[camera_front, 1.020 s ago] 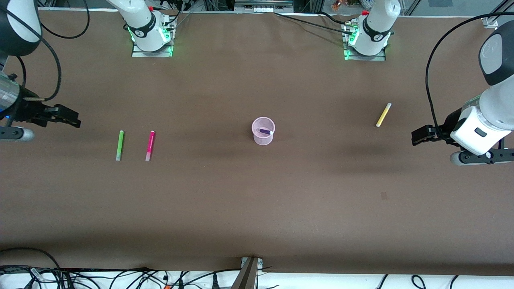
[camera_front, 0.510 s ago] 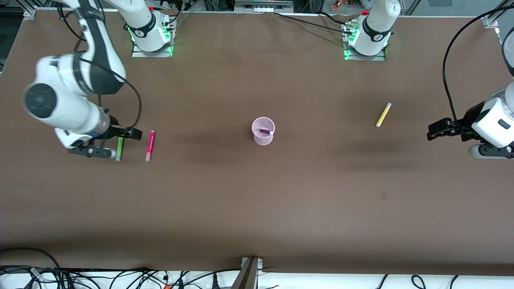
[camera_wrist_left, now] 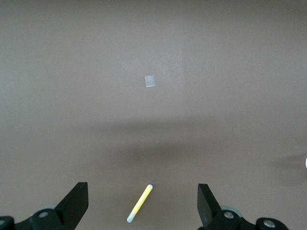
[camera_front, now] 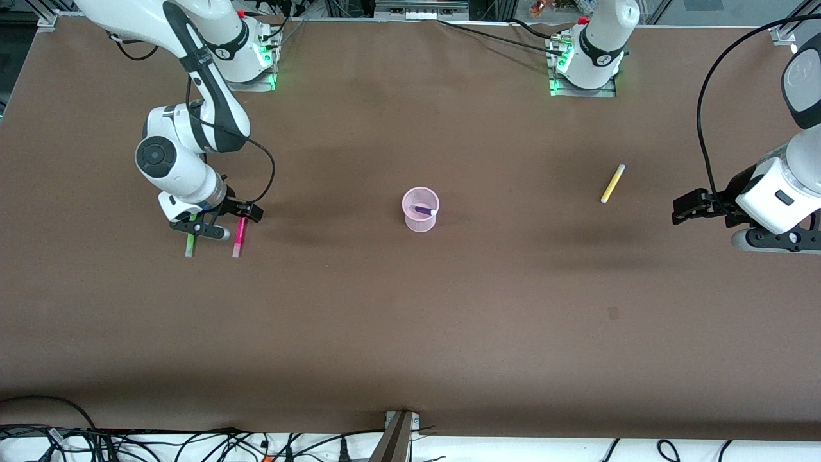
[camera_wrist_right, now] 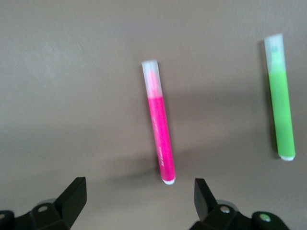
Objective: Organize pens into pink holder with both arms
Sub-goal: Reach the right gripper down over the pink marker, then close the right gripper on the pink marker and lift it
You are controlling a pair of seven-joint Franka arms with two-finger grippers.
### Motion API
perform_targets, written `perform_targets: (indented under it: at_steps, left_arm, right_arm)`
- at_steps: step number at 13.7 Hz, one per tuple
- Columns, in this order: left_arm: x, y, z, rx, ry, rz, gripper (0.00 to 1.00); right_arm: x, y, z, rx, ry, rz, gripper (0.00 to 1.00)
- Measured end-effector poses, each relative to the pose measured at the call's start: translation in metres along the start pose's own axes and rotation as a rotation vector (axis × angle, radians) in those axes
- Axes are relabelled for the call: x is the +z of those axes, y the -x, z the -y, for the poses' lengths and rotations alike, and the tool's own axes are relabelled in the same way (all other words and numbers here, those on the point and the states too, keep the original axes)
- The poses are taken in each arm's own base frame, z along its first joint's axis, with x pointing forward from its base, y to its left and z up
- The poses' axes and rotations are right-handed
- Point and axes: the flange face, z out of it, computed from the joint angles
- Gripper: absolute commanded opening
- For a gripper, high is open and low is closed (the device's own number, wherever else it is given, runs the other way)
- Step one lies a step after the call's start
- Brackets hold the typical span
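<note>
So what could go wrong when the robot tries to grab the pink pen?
The right gripper hangs open over the magenta pen, and the green pen lies close beside it, so a slightly off descent might bump it. The pen is thin and flat on the table, so the fingers may roll it instead of pinching it. The pink holder is small and holds a purple pen; a drop might miss.

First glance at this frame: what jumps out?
The right gripper, open, hangs just over the pink pen, with the green pen lying beside it on the table. Mid-table, the pink holder already has the purple pen in it. The yellow pen lies alone toward the left arm's end, near the open left gripper.
</note>
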Motion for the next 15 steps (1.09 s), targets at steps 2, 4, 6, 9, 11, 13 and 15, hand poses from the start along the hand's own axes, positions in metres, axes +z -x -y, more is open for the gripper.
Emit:
perform_targets:
  at_steps: [2, 4, 6, 9, 11, 13, 15]
  left_arm:
    - [-0.005, 0.002, -0.001, 0.003, 0.001, -0.009, 1.0]
    - [-0.014, 0.006, -0.003, 0.006, 0.001, -0.021, 1.0]
    - [-0.022, 0.012, -0.003, 0.006, 0.002, -0.016, 1.0]
    - [-0.031, 0.018, -0.001, 0.003, 0.003, -0.015, 1.0]
    - [-0.031, 0.018, -0.001, 0.004, -0.002, -0.014, 1.0]
    - [-0.027, 0.017, 0.0, 0.011, -0.03, -0.006, 1.0]
    - [-0.021, 0.014, 0.0, 0.017, -0.051, 0.001, 1.0]
  right_arm:
    - [0.005, 0.005, -0.003, 0.003, 0.006, 0.013, 0.95]
    - [0.011, 0.008, -0.006, 0.008, 0.012, 0.026, 0.93]
    - [0.022, 0.008, -0.012, 0.017, 0.016, 0.03, 0.9]
    - [0.047, 0.007, -0.015, 0.023, 0.014, 0.012, 0.81]
    - [0.058, 0.006, -0.017, 0.027, 0.014, 0.009, 0.8]
    - [0.056, 0.002, -0.019, 0.032, 0.01, 0.001, 0.8]
    - [0.054, -0.003, -0.024, 0.045, 0.007, -0.006, 0.71]
